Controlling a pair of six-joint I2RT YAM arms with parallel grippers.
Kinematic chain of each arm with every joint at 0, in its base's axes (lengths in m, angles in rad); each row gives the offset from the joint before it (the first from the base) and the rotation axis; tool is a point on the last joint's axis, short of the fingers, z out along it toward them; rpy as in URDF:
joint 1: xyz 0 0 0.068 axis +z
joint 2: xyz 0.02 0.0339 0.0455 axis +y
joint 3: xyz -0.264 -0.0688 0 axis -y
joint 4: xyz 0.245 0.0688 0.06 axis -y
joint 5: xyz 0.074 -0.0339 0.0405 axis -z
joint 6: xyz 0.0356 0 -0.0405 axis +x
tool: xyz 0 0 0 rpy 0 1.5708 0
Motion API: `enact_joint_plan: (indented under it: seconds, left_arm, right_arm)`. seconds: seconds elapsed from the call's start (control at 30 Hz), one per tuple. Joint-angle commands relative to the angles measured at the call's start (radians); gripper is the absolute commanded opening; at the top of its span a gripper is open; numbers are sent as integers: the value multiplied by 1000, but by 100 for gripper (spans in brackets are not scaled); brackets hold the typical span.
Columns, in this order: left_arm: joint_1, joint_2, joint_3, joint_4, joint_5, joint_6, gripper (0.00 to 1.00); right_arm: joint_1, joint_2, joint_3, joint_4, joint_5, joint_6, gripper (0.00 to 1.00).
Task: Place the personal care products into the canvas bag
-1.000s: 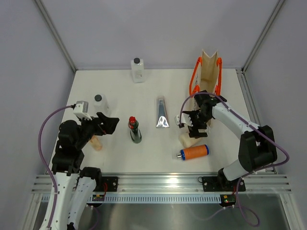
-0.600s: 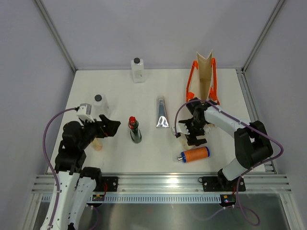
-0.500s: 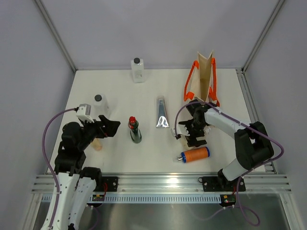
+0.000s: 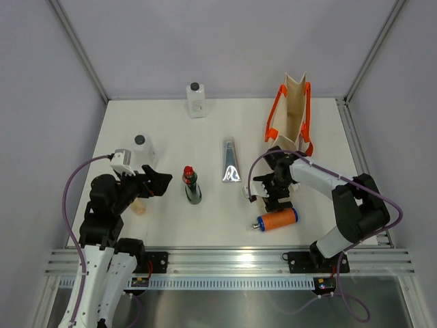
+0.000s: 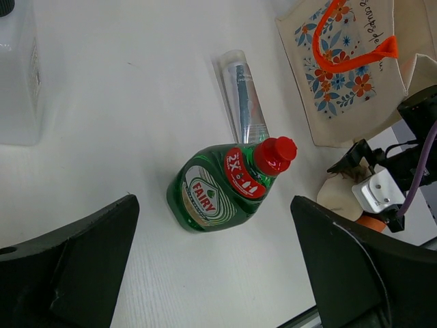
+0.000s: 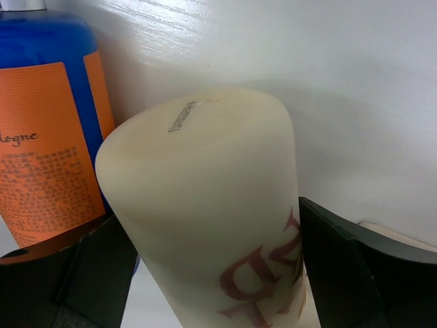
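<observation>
One cream bottle (image 6: pixel 205 205) between right gripper's fingers, left gripper (image 4: pixel 162 182) released, near green bottle (image 5: pixel 215 191).

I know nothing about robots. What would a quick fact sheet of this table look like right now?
Bag: canvas bag, upright at far right
Right gripper: fingers either side of the cream bottle, grip unclear
Left gripper: open, facing the green bottle
Not bagged: silver tube, orange bottle, far clear bottle, left clear bottle
</observation>
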State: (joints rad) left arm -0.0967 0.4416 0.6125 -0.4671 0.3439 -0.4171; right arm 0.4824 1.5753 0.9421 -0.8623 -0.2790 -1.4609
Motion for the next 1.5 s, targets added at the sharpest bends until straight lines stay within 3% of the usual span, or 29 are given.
enact_joint_plan:
  seconds: [0.0,0.07,0.1,0.17,0.33,0.63,0.93,1.0,1.2,1.47]
  left_arm:
    - [3,2,20,39,23,6,99]
    - [3,5,20,41,24,6,99]
    - [3,5,18,44,29,3,99]
    - [3,9,15,50,33,0,99]
    - [3,6,16,48,40,-6,99]
    - [3,5,30,47,53,-14,99]
    - [3,2,58,31,50,-11,99]
    - [3,3,62,36,52,-18,99]
    - [3,5,69,41,58,-26,99]
    - [3,9,64,42,61,-32,99]
  right_arm:
    - [12,16,-2,59,20,10,82]
    - [12,-7,4,40,3,16,68]
    - [12,-41,10,28,-6,31,48]
    - [12,-116,9,10,-52,45,34]
    - [12,-273,24,-11,-150,129,19]
    - [7,-449,64,48,-288,401,10]
    - [-13,-502,362,42,-482,769,7]
    - [-39,-477,444,87,-506,883,6]
    - [-270,-365,596,348,-592,1264,2]
    - [-386,-177,656,690,-441,1537,0]
